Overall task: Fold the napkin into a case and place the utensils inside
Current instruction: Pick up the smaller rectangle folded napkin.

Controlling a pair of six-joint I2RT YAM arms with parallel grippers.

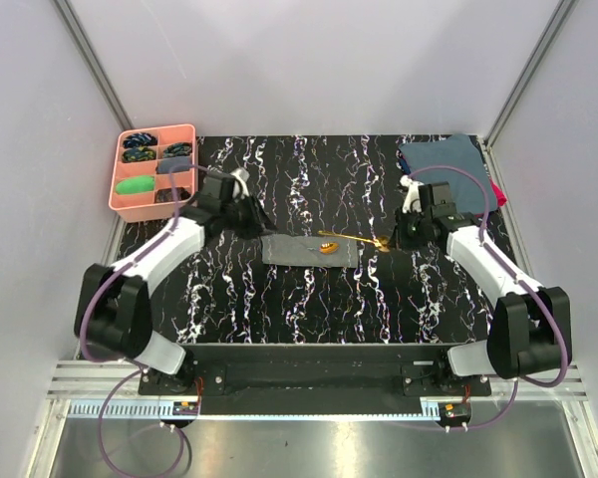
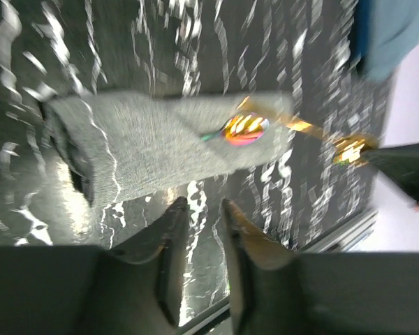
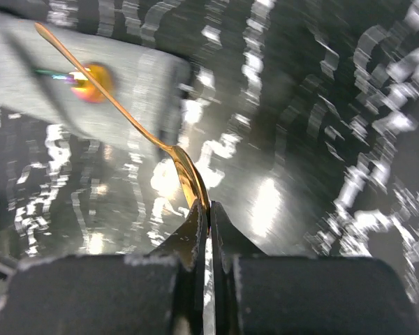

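Observation:
The napkin [image 1: 297, 250] lies folded into a narrow grey case [image 2: 146, 139] at the middle of the table. One gold utensil rests on it with its shiny rounded head [image 1: 327, 248] [image 2: 244, 129] [image 3: 91, 80] near the case's right end. My right gripper [image 1: 396, 239] [image 3: 209, 206] is shut on the head of the second utensil [image 3: 185, 178]. Its thin handle [image 1: 354, 239] reaches left over the case's right end. My left gripper [image 1: 249, 221] [image 2: 202, 206] hovers by the case's left end, its fingers [image 2: 173, 223] parted with nothing between them.
A pink compartment tray [image 1: 130, 211] with small items stands at the back left. A dark blue-teal cloth [image 1: 444, 154] [image 2: 391, 35] lies at the back right. Pale walls close in both sides and the back.

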